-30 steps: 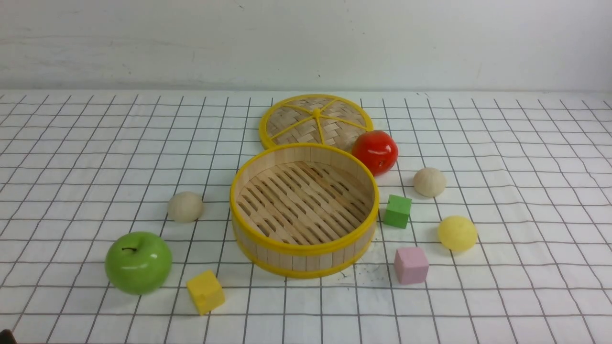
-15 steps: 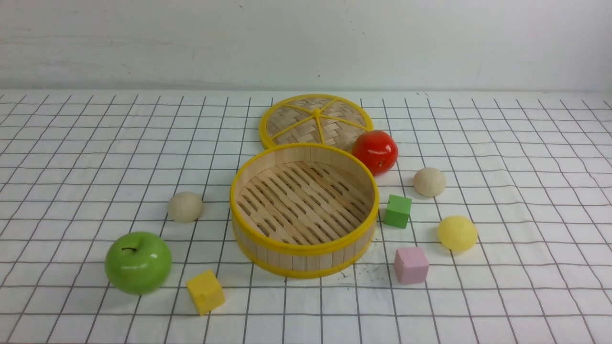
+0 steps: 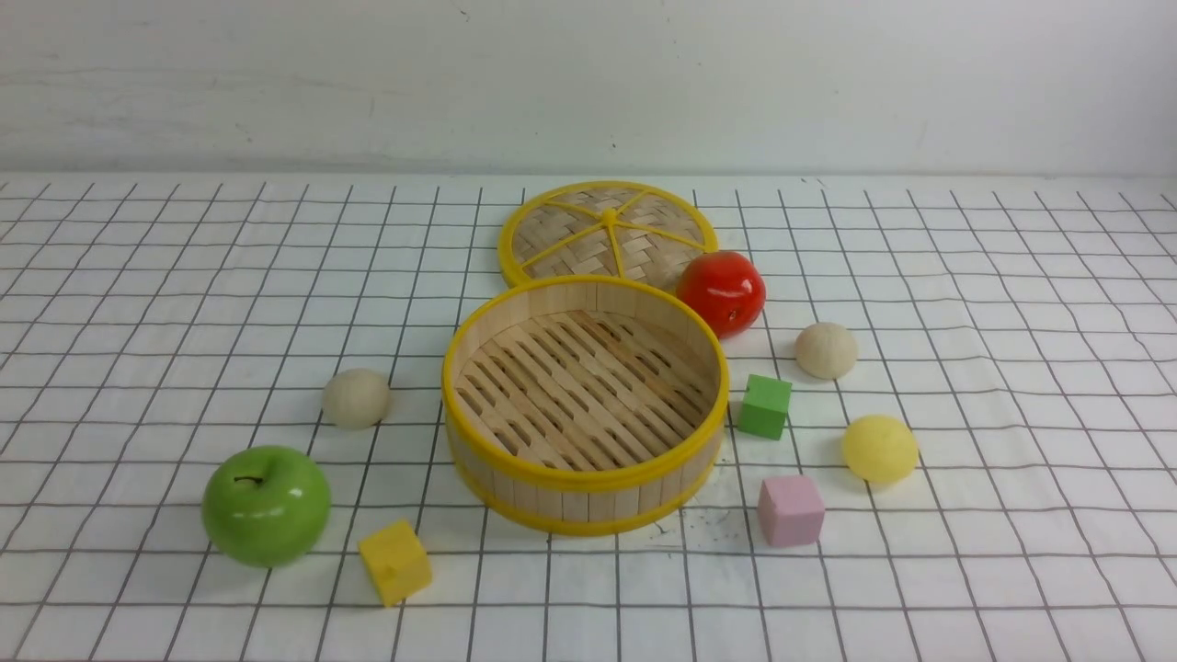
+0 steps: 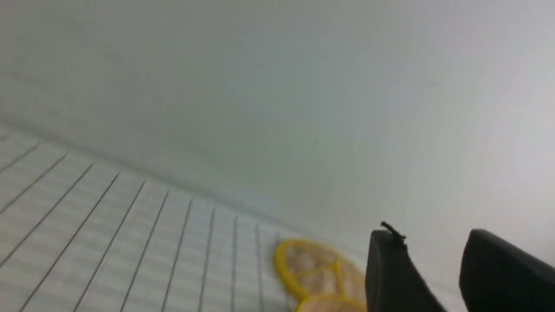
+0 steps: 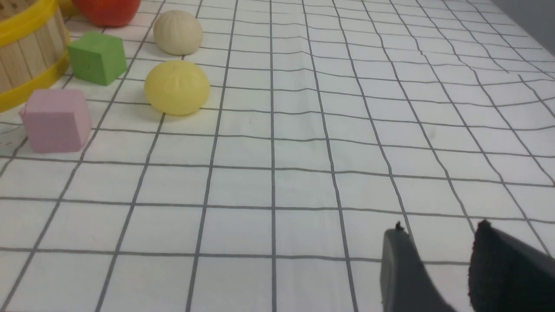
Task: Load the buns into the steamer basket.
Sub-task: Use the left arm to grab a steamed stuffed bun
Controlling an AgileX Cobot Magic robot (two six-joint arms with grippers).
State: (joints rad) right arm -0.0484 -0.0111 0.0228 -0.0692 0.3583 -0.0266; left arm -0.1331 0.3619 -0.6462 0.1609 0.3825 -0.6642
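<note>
The steamer basket (image 3: 588,480) stands empty in the middle of the table. All three buns lie on the cloth outside it. One cream bun (image 3: 356,397) is to its left, a second cream bun (image 3: 826,349) (image 5: 177,32) to its right, and the pale yellow bun (image 3: 880,448) (image 5: 177,87) sits nearer than that one. Neither arm shows in the front view. My left gripper (image 4: 431,236) is open and empty, seen against the back wall. My right gripper (image 5: 440,229) is open and empty above the cloth, well short of the yellow bun.
The woven lid (image 3: 607,230) (image 4: 318,273) lies flat behind the basket, with a red fruit (image 3: 722,291) beside it. A green apple (image 3: 266,505) and a yellow cube (image 3: 394,561) sit at the front left. A green cube (image 3: 764,405) and a pink cube (image 3: 790,510) lie between basket and right-hand buns.
A dark bit at the front view's bottom-left corner has slipped out of frame. Nothing on the table has moved.
</note>
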